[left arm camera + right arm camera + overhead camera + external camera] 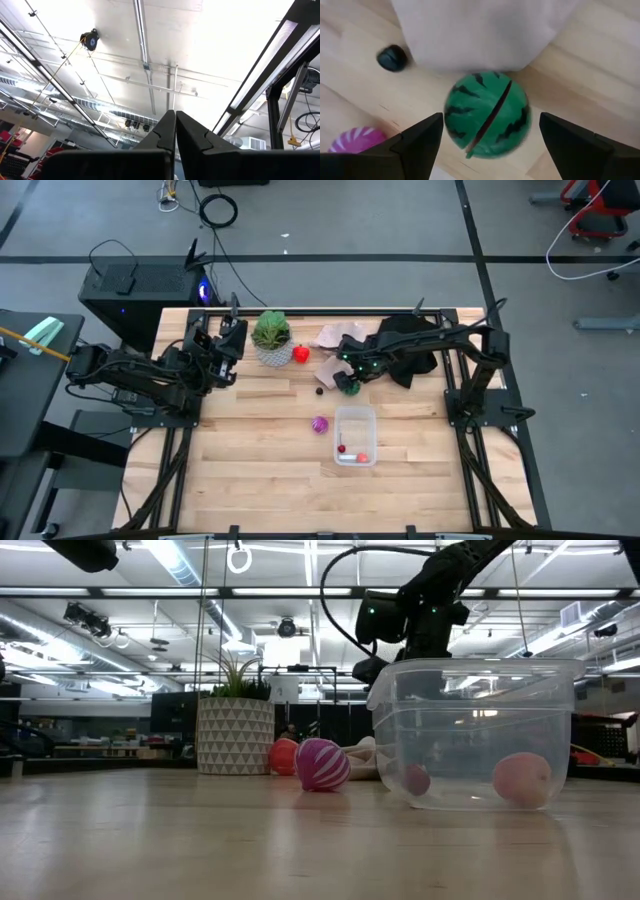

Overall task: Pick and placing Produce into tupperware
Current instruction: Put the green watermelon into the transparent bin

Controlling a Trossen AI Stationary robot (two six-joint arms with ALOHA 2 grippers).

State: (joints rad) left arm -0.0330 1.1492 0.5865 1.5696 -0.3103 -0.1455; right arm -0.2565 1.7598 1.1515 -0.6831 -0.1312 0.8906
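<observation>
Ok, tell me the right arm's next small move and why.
Probably lower the right hand straight down and close on the round green watermelon toy. Its fingers are open on either side of the toy, which lies on the wooden table beside the beige cloth, not yet in the clear plastic container.

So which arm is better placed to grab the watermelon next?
The right: its open gripper hangs directly over the toy watermelon beside the beige cloth. The left gripper is shut, parked pointing at the ceiling.
</observation>
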